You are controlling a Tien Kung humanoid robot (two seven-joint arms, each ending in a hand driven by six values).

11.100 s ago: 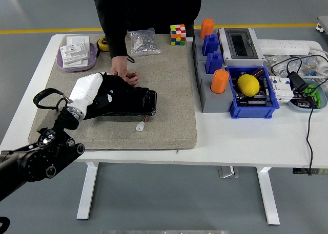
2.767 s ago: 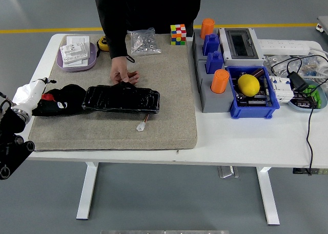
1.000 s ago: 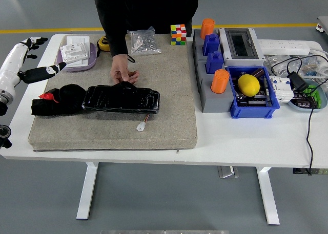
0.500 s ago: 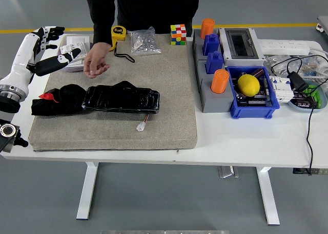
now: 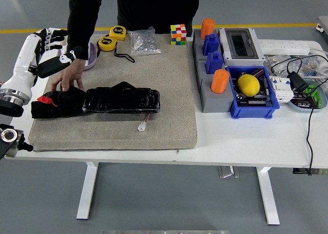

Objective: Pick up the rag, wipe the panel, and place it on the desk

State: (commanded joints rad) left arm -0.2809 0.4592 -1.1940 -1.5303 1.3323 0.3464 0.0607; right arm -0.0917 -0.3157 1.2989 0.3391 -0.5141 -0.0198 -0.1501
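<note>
the black rag (image 5: 54,102) lay bunched at the mat's (image 5: 169,116) left end, touching the glossy panel (image 5: 122,99), a person's hand (image 5: 69,78) on it. the left hand (image 5: 51,52) hovered above, fingers spread, empty. soft and light, the rag looked best pinched at its raised middle fold.

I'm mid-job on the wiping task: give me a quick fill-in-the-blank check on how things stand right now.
1. The black rag lies on the grey mat, at the ____ end of the black panel.
2. The robot's left hand holds nothing; its fingers are ____.
3. The hand resting on the rag belongs to the ____.
4. The yellow ball sits in the ____ bin.

Missing words: left; open; person; blue
</note>
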